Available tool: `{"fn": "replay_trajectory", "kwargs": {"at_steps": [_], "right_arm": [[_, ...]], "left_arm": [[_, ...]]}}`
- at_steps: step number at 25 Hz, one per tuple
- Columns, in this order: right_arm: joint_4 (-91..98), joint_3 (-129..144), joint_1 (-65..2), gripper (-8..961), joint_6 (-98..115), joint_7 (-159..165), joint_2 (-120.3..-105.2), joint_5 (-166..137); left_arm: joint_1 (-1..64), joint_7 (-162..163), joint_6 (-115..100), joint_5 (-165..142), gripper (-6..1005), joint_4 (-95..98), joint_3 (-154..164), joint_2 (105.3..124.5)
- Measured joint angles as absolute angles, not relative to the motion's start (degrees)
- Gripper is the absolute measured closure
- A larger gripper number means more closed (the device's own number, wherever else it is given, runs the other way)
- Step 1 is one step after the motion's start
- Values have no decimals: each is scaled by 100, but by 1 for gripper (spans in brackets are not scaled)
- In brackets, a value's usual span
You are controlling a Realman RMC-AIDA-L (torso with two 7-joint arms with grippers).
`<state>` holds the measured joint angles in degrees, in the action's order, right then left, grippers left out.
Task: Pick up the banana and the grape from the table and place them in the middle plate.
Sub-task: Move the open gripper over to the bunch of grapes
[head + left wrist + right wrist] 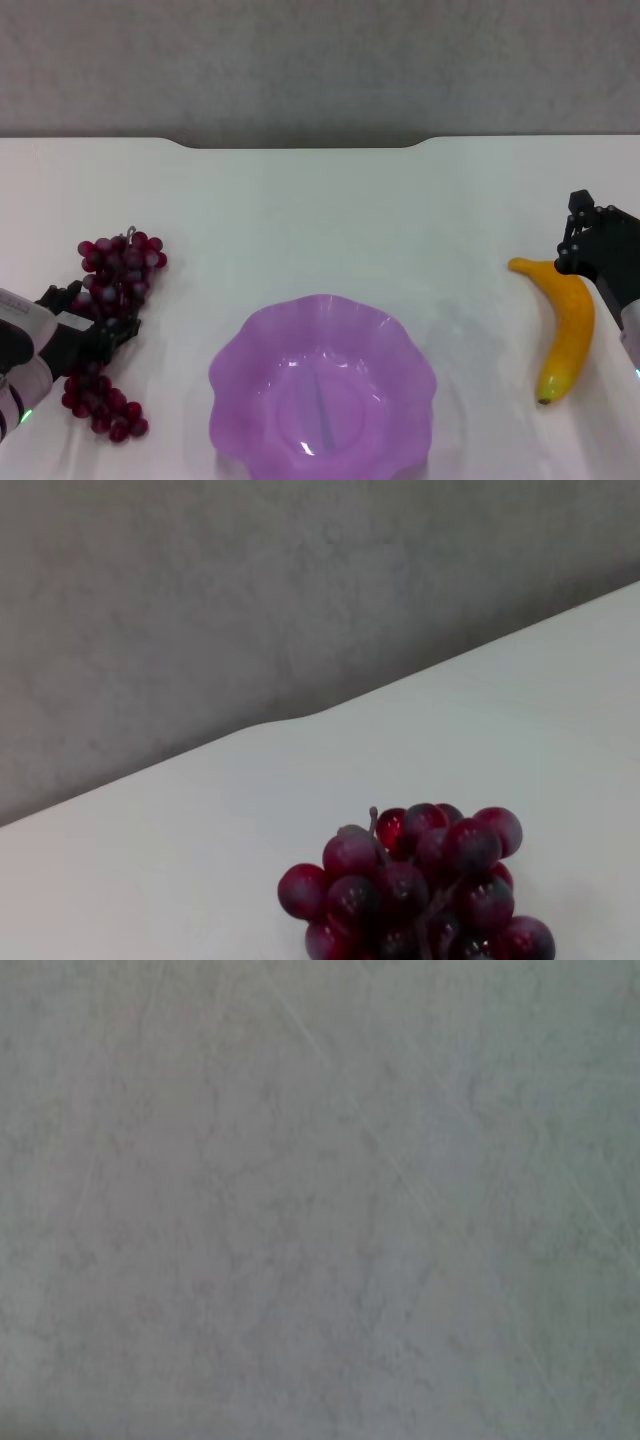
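White smooth tabletop (pixel 320 200): left gripper (pixel 85 330) at nine o'clock straddles the dark red-purple grape bunch (pixel 112 300), fingers wide open; right gripper (pixel 590 250) at three o'clock beside the curved yellow banana (pixel 568 335), fingers unclear; translucent purple scalloped plate (pixel 322 400) waits at six.

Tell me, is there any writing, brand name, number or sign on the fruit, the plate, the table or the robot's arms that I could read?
None: no readable text in any view.
The banana, the grape, the middle plate and the table carry no label, brand or number.
The left arm by the grape has small printed marks, too blurry to read, and the right gripper by the banana shows no lettering.
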<state>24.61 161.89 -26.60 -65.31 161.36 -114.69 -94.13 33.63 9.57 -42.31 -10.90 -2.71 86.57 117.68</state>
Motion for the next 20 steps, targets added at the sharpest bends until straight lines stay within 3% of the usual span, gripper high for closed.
{"fn": "replay_trajectory", "kwargs": {"at_steps": [20], "right_arm": [[2461,16189,-2659,953,-6516,16136,-11469,-9413]], "left_arm": [[3366,969,-4195,-1116,159,-288,8657,11778]]}}
